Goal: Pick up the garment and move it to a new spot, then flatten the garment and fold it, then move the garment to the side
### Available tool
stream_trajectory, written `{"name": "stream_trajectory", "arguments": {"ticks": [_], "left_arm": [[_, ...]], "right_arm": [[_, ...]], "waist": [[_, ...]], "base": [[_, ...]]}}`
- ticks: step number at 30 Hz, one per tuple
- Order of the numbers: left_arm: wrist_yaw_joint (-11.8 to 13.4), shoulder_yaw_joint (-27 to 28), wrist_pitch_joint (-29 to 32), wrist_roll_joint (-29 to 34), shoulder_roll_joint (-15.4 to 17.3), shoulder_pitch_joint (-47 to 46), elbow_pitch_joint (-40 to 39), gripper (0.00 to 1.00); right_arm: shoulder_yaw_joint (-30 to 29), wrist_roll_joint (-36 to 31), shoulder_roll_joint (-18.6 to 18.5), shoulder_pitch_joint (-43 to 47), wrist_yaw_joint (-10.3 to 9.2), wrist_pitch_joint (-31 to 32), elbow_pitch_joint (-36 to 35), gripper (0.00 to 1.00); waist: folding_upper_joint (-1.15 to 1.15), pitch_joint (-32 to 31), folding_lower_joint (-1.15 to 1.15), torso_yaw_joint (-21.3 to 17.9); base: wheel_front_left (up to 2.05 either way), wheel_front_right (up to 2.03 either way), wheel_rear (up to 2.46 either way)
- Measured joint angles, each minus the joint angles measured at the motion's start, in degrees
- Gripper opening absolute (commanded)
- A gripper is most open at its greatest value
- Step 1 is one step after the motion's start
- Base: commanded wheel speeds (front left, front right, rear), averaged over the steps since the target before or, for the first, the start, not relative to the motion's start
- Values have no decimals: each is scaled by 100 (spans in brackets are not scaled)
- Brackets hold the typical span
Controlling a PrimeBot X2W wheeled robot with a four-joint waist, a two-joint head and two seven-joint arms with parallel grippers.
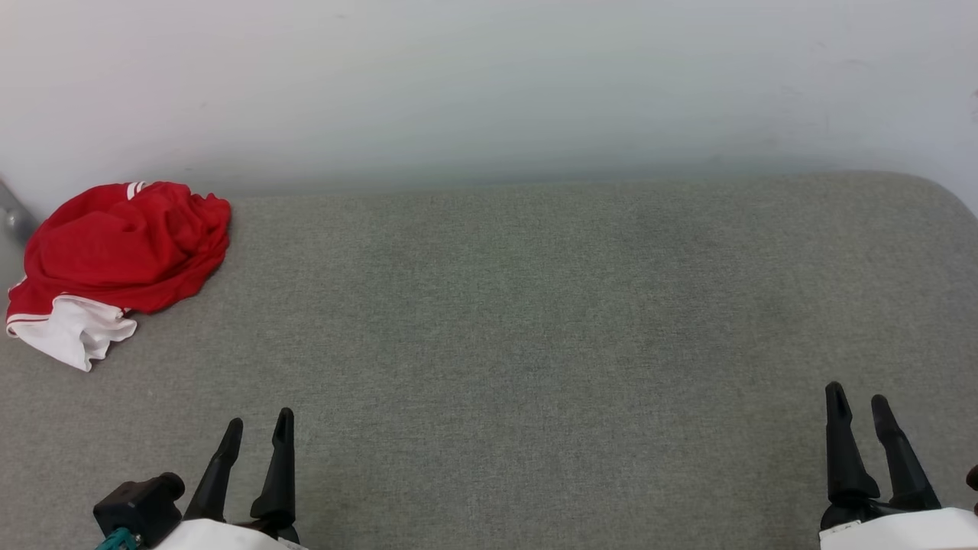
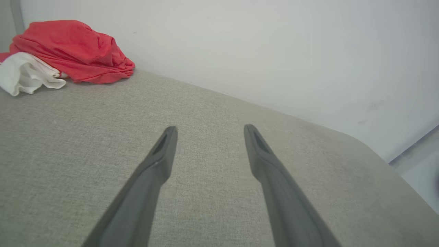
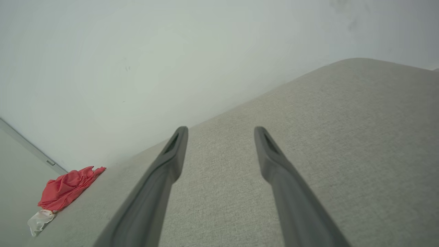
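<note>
Crumpled garment point(image 1: 114, 252) lies far left; left gripper point(image 1: 260, 417) and right gripper point(image 1: 856, 393) spread wide, empty

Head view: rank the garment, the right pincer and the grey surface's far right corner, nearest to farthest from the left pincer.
Measured from the left pincer:
1. The garment, crumpled at the far left, ahead of that pincer.
2. The right pincer, across the surface at the near right.
3. The far right corner of the grey surface, beyond the right pincer.
</note>
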Motion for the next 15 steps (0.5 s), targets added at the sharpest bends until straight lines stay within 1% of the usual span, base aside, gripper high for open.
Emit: {"name": "stream_trajectory", "arguments": {"ticks": [1,15], "left_arm": [[-1,-37,-47,-1,0,36,-56,100],[-1,47,-233,452,-20,129,-166,100]], "right_arm": [[-34,-202,0,21,0,-48,-47,100],[-127,-987,4,211,1,-216,-199,100]], "waist": [[0,2,0,-13],[0,0,0,-56]], "base": [[0,0,0],[0,0,0]]}}
